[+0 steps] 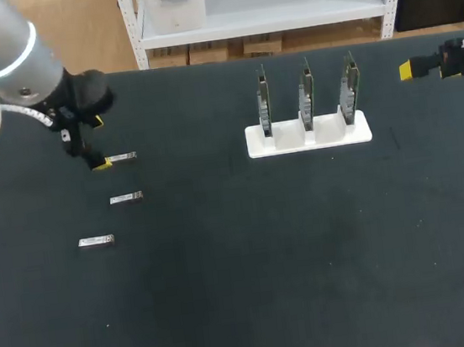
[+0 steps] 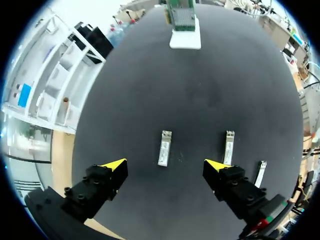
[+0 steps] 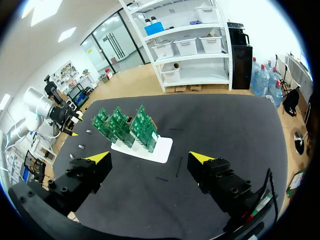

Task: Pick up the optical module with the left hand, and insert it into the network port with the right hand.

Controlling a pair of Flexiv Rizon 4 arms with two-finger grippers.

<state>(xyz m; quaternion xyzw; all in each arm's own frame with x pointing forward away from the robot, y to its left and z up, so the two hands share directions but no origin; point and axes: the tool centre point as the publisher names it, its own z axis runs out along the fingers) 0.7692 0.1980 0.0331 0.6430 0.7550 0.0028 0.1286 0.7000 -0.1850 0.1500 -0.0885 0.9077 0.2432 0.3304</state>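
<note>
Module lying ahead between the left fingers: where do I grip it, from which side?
Come from above; pinch the module by its two long sides, mid-length. It lies flat and slim, and the open left gripper has a finger either side of its long axis.

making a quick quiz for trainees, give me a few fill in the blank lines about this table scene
1. ___ optical modules lie on the dark table.
2. The green circuit boards stand upright in a stand whose colour is ___.
3. The left gripper hovers over the modules with its fingers ___.
4. The right gripper holds ___.
Missing words: three; white; open; nothing.
</note>
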